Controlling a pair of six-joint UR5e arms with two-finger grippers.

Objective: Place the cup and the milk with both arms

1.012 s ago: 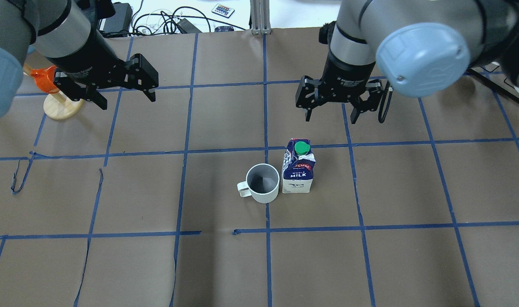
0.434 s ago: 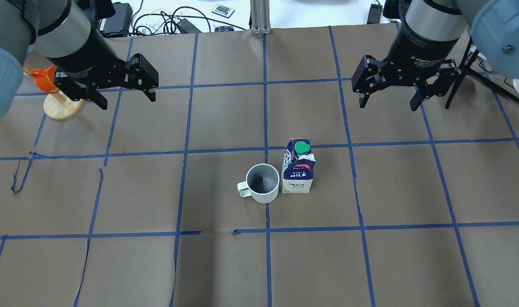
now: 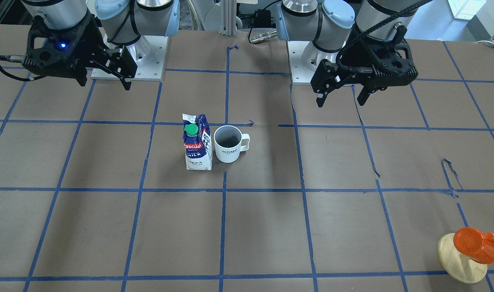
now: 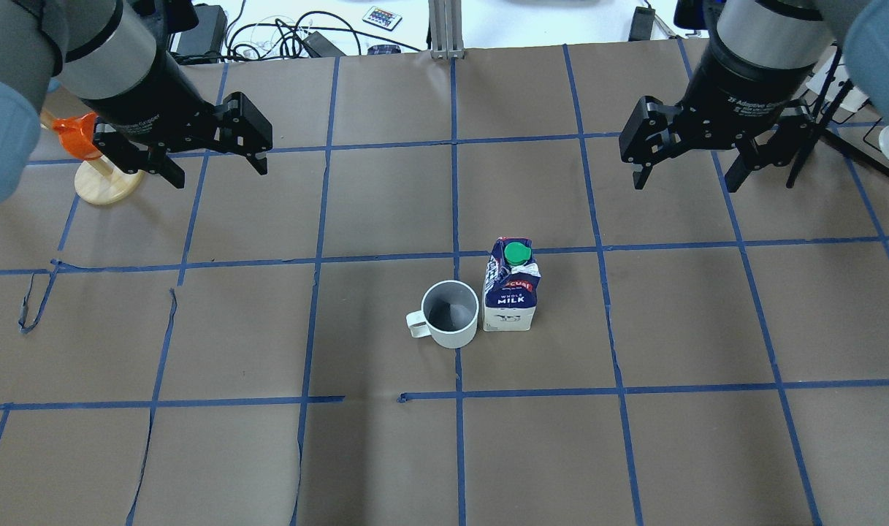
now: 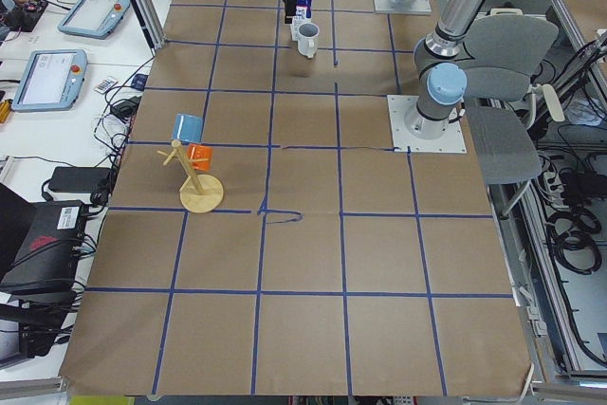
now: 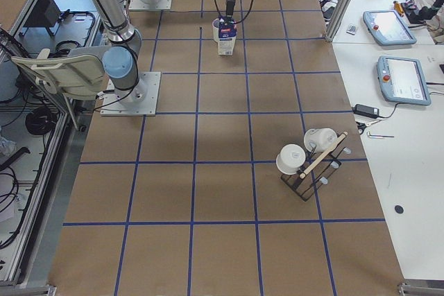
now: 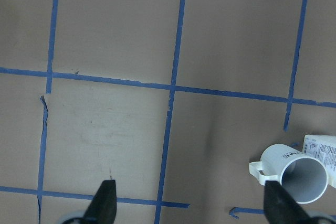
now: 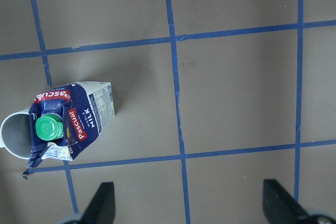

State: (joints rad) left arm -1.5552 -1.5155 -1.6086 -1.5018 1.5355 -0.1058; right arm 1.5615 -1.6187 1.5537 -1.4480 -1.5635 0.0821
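The right gripper [image 4: 685, 183] has drawn away from the milk [image 4: 511, 288]. A second ago it hung just beyond the carton's far side, near the middle of the bench [image 4: 386, 204]. Now it hovers well apart from the carton, out toward the robot's right and the far edge. Its fingers are spread wide, released and holding nothing, the same as before.

The left gripper [image 4: 220, 174] has not shifted (fingers likewise spread and empty). It hangs over the far left of the bench, well away from the orange piece [image 4: 75, 135] on its wooden disc [image 4: 108, 186].

The milk stands upright near the centre of the bench, green cap on top. The cup [image 4: 450, 314] stands upright right against its left side in the overhead view, so close that I cannot tell whether they touch. The cup's handle points away from the carton. Neither has moved.

In the right wrist view the milk sits at the lower left, off to one side of the gap between the fingertips. In the left wrist view the cup sits at the lower right, close above the fingertip on that side.
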